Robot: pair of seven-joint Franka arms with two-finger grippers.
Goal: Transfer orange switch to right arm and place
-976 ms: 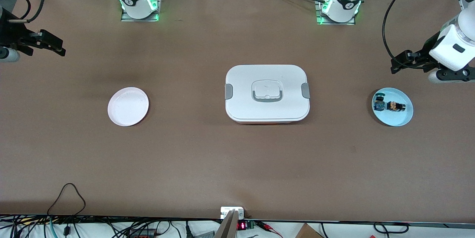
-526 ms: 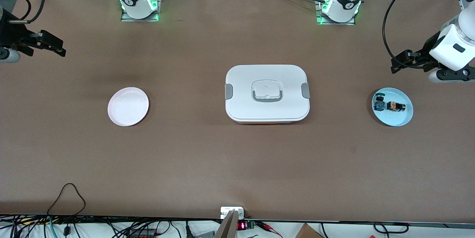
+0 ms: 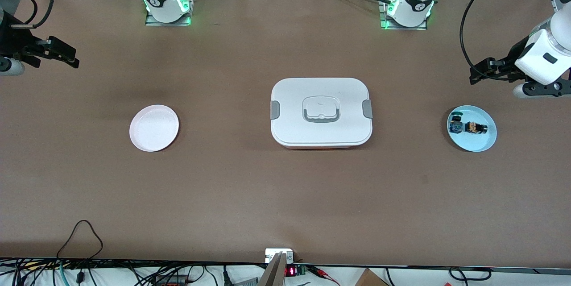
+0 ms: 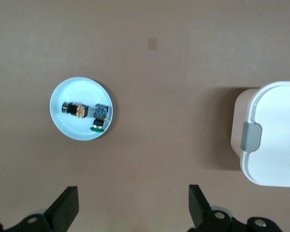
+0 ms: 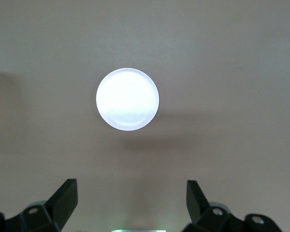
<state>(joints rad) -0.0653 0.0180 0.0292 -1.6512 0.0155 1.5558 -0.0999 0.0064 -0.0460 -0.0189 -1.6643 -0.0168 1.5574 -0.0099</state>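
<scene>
The orange switch (image 3: 475, 128) lies on its side on a light blue plate (image 3: 478, 144) toward the left arm's end of the table. In the left wrist view the orange switch (image 4: 75, 110) and its plate (image 4: 77, 91) both show. My left gripper (image 3: 477, 74) hangs open and empty over bare table beside that plate, its fingertips (image 4: 67, 200) wide apart. My right gripper (image 3: 70, 57) hangs open and empty over the right arm's end of the table; the right wrist view shows its fingertips (image 5: 66, 193) spread.
A second small switch with a blue-green cap (image 3: 455, 124) lies on the same blue plate. An empty pale pink plate (image 3: 154, 127) sits toward the right arm's end. A closed white box with grey latches (image 3: 321, 112) stands mid-table.
The left arm's hand has drifted slightly toward the robots' bases, away from the blue plate. The right arm and everything on the table stay put.
</scene>
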